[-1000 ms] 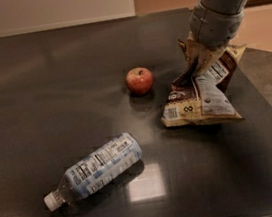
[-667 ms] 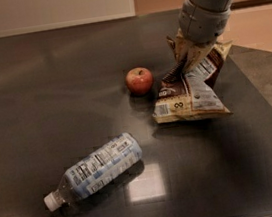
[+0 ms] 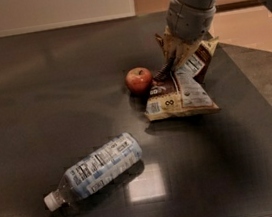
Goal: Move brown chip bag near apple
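Observation:
The brown chip bag [image 3: 181, 91] slopes down from its crumpled top, its lower edge resting on the dark table [image 3: 46, 82], label panel facing up. My gripper [image 3: 175, 54] comes down from the upper right on a grey arm and is opening at the bag's top. The small red apple [image 3: 138, 79] sits just left of the bag, a narrow gap or light contact between them.
A clear plastic bottle [image 3: 96, 167] with a blue-white label lies on its side at the front left, cap pointing to the front left. The table's right edge [image 3: 254, 89] runs diagonally beside the bag, with grey floor beyond it.
My gripper has dragged the chip bag leftward, closing the gap to the apple. The apple and bottle have stayed in place.

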Controlling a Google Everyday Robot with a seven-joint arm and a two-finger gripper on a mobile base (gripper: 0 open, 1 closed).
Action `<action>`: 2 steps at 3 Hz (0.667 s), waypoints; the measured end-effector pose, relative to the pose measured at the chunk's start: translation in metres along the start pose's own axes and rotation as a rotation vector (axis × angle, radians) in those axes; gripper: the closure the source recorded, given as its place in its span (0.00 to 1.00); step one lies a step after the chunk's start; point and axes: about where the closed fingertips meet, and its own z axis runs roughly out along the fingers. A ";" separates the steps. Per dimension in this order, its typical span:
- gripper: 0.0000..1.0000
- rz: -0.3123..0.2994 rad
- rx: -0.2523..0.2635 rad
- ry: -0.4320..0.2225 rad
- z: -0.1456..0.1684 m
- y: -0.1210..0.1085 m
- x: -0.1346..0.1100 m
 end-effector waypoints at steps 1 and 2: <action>0.15 -0.017 -0.001 -0.001 0.002 -0.003 -0.002; 0.00 -0.018 0.018 0.003 0.004 -0.009 -0.001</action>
